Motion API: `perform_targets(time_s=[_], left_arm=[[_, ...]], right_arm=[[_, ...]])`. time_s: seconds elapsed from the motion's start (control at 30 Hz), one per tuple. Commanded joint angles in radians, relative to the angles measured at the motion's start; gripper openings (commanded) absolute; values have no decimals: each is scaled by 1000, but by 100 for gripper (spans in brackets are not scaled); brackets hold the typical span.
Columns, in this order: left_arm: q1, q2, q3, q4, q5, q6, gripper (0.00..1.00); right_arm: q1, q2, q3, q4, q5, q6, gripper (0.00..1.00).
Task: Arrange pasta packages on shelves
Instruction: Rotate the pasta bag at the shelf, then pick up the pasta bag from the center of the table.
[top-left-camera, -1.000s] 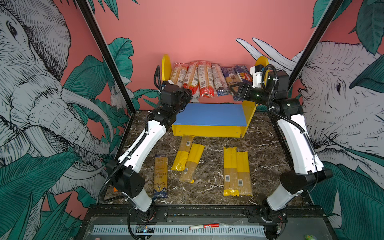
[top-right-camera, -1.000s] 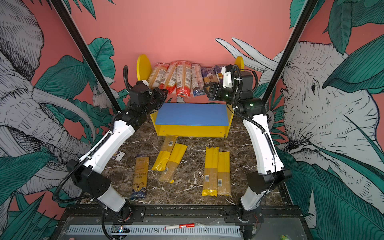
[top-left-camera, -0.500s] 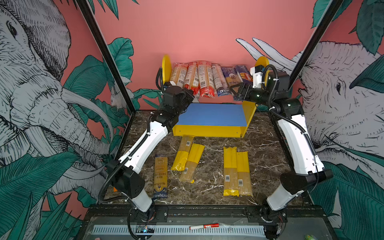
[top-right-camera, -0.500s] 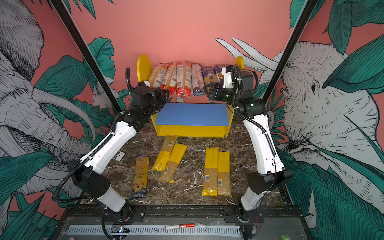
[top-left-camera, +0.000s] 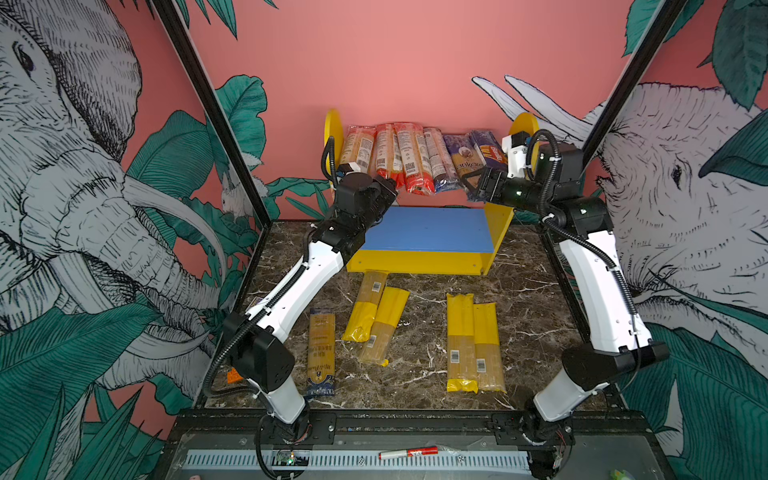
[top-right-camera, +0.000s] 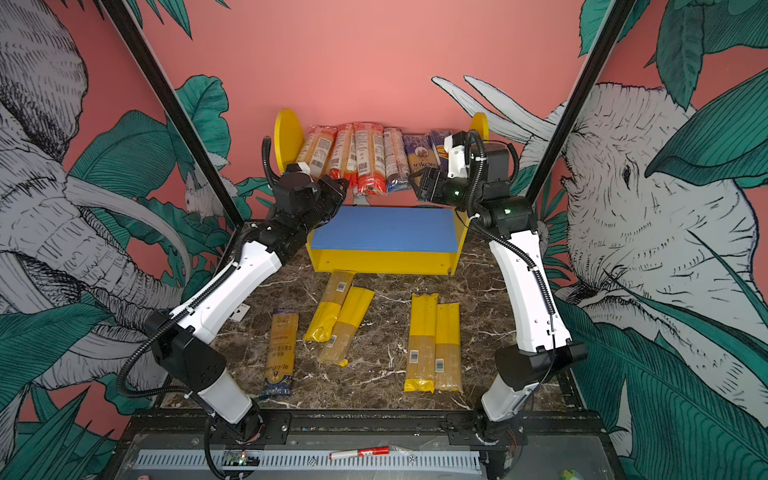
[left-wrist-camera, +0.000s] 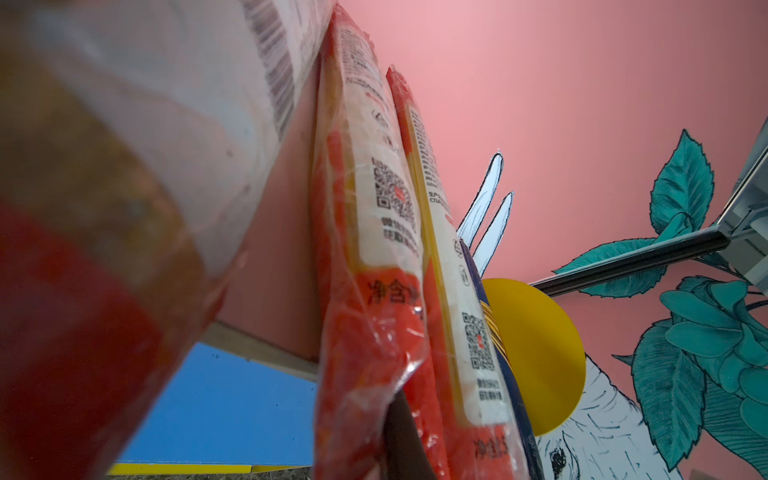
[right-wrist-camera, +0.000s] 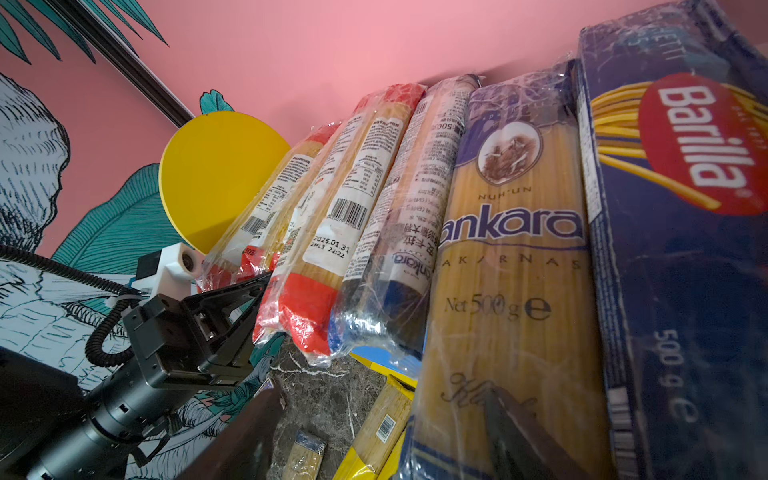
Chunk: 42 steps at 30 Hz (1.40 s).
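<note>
Marble tabletop (top-left-camera: 528, 299) unchanged, left arm (top-left-camera: 299, 286) edged toward shelved packs (top-left-camera: 409, 153)

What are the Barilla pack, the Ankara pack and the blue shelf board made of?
Barilla pack: seemingly printed cardboard, flat faces, straight edges.
Ankara pack: glossy clear plastic film; wrinkles shine, spaghetti shows through.
Blue shelf board: matte, smooth panel, perhaps painted wood; uncertain.

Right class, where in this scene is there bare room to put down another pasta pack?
Blue board: entirely bare. Marble between the left pair and right pair: free strip; another between the right pair and right arm. Top row: crowded, packs side by side.
</note>
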Motion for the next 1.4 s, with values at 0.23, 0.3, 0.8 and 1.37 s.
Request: perform_targets(time_s=[0.23, 0.3, 0.8, 1.37], left_arm=[[-22, 14, -72, 1, 80, -27, 16], [-21, -2, -77, 1, 70, -3, 28], [-14, -107, -72, -32, 122, 109, 77], [5, -283, -11, -272, 70, 484, 99]], right_arm=[[-3, 17, 59, -25, -35, -11, 77], [-4, 19, 63, -26, -32, -11, 77], [-1, 20, 96, -11, -46, -9, 99], [10, -157, 3, -168, 182, -151, 99]])
